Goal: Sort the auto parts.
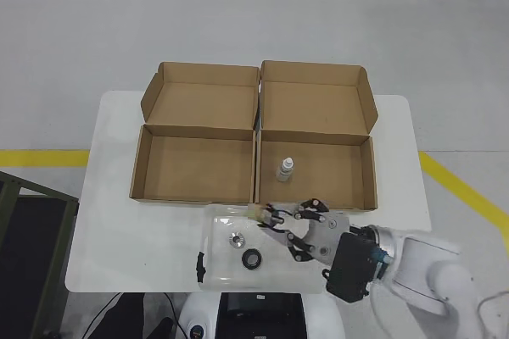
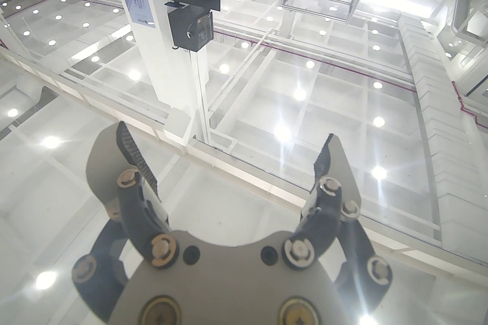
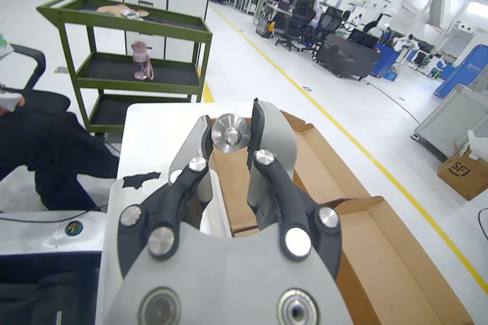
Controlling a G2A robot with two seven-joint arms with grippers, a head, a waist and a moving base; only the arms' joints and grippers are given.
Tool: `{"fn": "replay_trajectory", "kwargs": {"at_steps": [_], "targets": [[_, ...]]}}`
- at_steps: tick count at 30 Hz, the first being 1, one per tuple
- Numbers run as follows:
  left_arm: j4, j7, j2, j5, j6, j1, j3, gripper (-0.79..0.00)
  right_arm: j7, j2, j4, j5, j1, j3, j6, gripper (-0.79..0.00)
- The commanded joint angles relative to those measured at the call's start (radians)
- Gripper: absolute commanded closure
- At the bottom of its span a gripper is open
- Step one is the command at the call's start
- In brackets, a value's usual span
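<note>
Top view: the counter (image 1: 153, 246) carries two open cardboard boxes side by side, their lids folded back toward the far edge. The left box (image 1: 195, 169) sits beside the right box (image 1: 339, 174), which holds a small white bottle (image 1: 285, 169) near its left wall. A clear tray (image 1: 225, 271) lies at the near edge of the counter. In it are a small metal piece (image 1: 236, 240) and, just nearer to me, a black ring (image 1: 253, 259). My right arm comes in from the near right corner. The right end effector (image 1: 273, 218) hangs over the tray's far edge, close to where the two boxes meet.

Left wrist view: the left end effector (image 2: 225, 130) is aimed up at the ceiling, jaws spread wide with nothing between them.

Right wrist view: the right end effector (image 3: 230, 120) is clamped on a part with a round silver end (image 3: 231, 134), pinched from two opposite sides. The end's flat face, with a raised hub at its centre, looks back at the wrist camera, so its axis runs along the fingers. The part is long in that direction, reaching out past the fingertips. Box cardboard lies beyond it.
</note>
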Motion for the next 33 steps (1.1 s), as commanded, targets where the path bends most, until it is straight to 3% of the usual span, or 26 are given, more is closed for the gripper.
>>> {"fn": "replay_trajectory", "kwargs": {"at_steps": [1,15,24,33], "targets": [[0.0,0.0,0.0,0.0,0.0,0.0,0.0,-0.785,-0.017,-0.001,0.007,0.04,0.014,0.022,0.012,0.0],[0.0,0.0,0.0,0.0,0.0,0.0,0.0,-0.785,-0.15,-0.007,0.032,0.184,0.046,0.134,0.018,0.0],[0.0,0.0,0.0,0.0,0.0,0.0,0.0,-0.785,-0.194,-0.01,0.051,0.186,0.035,0.15,-0.006,0.0],[0.0,0.0,0.0,0.0,0.0,0.0,0.0,-0.785,-0.152,-0.007,0.078,0.112,0.013,0.159,-0.048,0.0]]}}
